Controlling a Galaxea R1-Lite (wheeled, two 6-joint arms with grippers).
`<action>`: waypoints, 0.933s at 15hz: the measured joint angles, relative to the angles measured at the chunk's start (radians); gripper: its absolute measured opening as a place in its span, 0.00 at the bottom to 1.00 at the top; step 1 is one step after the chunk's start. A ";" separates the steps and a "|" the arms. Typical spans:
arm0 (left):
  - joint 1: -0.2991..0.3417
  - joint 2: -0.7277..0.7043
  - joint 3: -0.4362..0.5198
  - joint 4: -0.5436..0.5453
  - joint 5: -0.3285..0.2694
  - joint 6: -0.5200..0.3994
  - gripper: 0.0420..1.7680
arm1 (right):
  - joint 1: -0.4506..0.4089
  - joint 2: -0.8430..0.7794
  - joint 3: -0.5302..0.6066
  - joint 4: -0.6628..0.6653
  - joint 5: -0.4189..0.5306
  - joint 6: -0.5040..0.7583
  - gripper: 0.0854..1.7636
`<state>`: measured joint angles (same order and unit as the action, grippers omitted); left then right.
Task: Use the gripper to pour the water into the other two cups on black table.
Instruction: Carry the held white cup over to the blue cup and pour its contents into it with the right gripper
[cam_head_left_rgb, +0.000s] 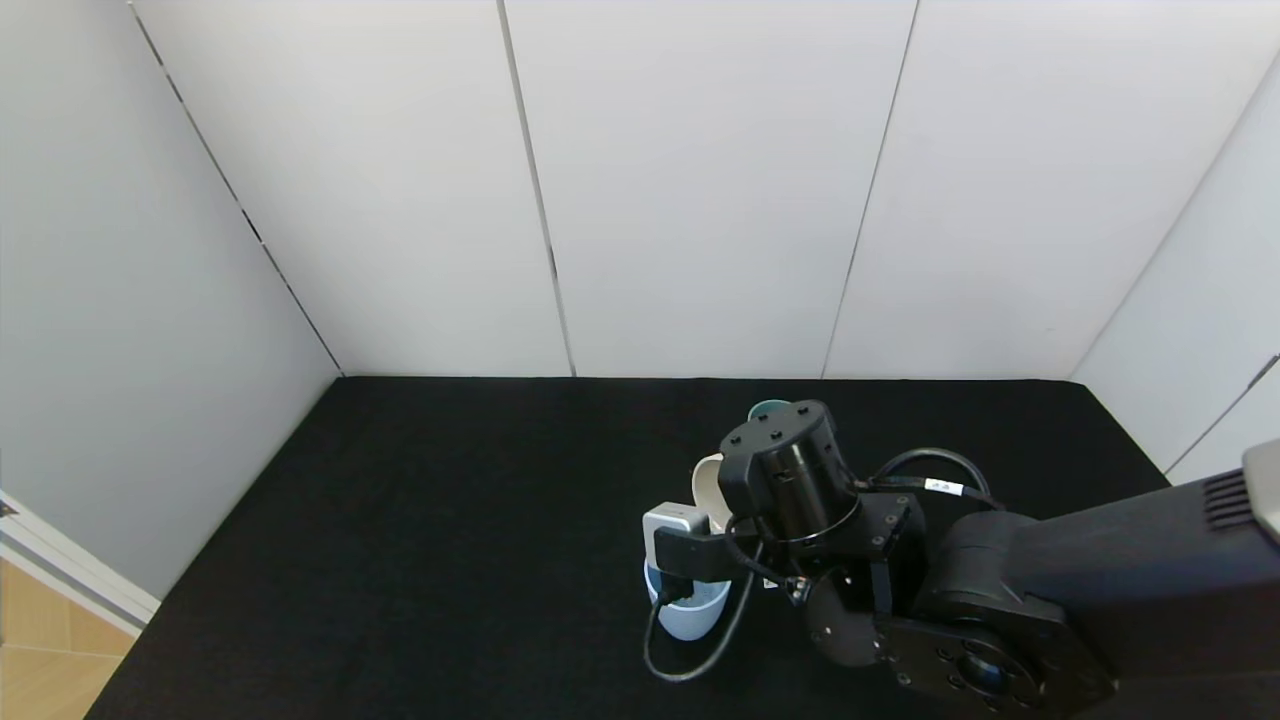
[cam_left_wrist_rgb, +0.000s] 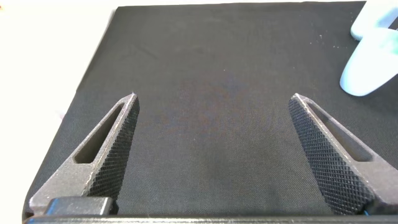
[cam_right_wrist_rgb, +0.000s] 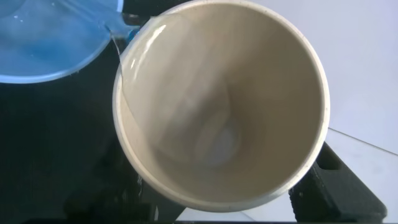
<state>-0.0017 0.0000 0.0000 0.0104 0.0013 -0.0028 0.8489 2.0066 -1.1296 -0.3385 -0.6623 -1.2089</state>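
Observation:
My right gripper (cam_head_left_rgb: 725, 500) is shut on the cream-beige cup (cam_head_left_rgb: 706, 478) and holds it tilted over the light blue cup (cam_head_left_rgb: 688, 610) on the black table (cam_head_left_rgb: 450, 520). In the right wrist view the cream cup (cam_right_wrist_rgb: 224, 106) fills the picture. A thin stream of water (cam_right_wrist_rgb: 118, 56) runs from its rim into the light blue cup (cam_right_wrist_rgb: 50, 37), which holds water. The teal-green cup (cam_head_left_rgb: 768, 409) stands behind the arm, mostly hidden by the black housing. My left gripper (cam_left_wrist_rgb: 211, 99) is open and empty, well above the table.
White wall panels close the table at the back and both sides. The table's left edge (cam_head_left_rgb: 150, 610) borders a wooden floor. A loose black cable (cam_head_left_rgb: 690, 665) hangs by the light blue cup. The light blue cup also shows far off in the left wrist view (cam_left_wrist_rgb: 367, 71).

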 joint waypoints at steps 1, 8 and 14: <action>0.000 0.000 0.000 0.000 0.000 0.000 0.97 | -0.001 0.000 0.000 0.000 0.000 -0.001 0.71; 0.000 0.000 0.000 0.000 0.000 0.000 0.97 | -0.006 -0.003 0.001 0.003 0.000 -0.006 0.71; 0.000 0.000 0.000 0.000 0.000 0.000 0.97 | -0.006 -0.025 0.001 0.007 0.011 0.040 0.71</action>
<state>-0.0017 0.0000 0.0000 0.0109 0.0013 -0.0032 0.8428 1.9815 -1.1281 -0.3315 -0.6517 -1.1694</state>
